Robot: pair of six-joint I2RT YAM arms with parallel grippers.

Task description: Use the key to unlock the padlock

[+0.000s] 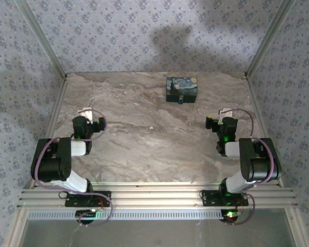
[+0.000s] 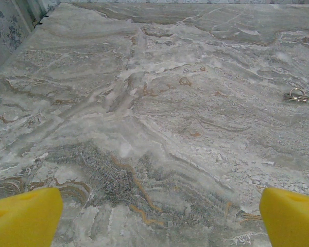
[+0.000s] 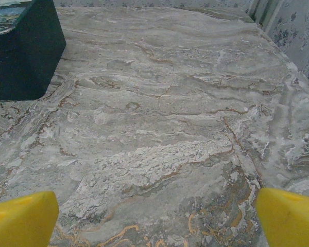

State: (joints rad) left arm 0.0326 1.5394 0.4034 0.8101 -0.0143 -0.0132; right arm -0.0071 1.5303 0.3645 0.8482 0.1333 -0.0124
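Marbled grey tabletop (image 1: 144, 154) below, arms folded low, my left pincer (image 1: 86, 111) and right pincer (image 1: 225, 111) gape empty, well apart from the blue-and-yellow swirl-printed box (image 1: 181, 87).

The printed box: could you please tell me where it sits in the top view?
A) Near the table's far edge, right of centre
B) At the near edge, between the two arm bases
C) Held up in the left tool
A: the printed box stands on the marble table close to its far edge, right of centre, far from the arm bases.
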